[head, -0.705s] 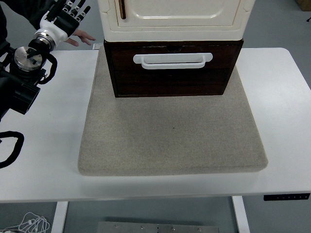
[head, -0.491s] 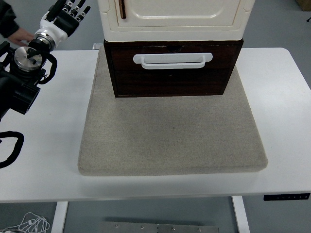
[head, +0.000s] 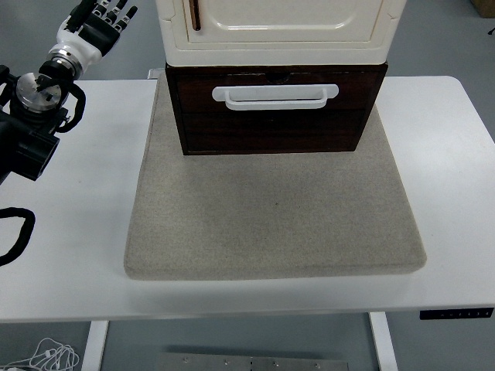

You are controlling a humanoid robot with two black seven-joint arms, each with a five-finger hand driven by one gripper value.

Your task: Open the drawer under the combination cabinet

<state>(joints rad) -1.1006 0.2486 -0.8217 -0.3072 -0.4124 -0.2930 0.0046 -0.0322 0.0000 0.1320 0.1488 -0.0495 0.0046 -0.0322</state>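
A cream cabinet [head: 282, 27] stands on a dark brown drawer [head: 274, 112] with a white bar handle [head: 274, 97]. The drawer is shut, its front about flush with the cabinet above it. Both rest on a beige mat [head: 274, 212]. My left hand [head: 99, 17] is raised at the top left, well to the left of the cabinet and above the table's far edge, with its fingers spread and nothing in them. The right arm does not show.
The white table [head: 69, 232] carries the mat in its middle. The black left arm [head: 31, 116] fills the left edge, with a loop of black cable [head: 19, 236] lower down. Grey floor lies beyond the table.
A person's hand near the table's top left corner has withdrawn out of view. My left hand has shifted slightly up and to the left.
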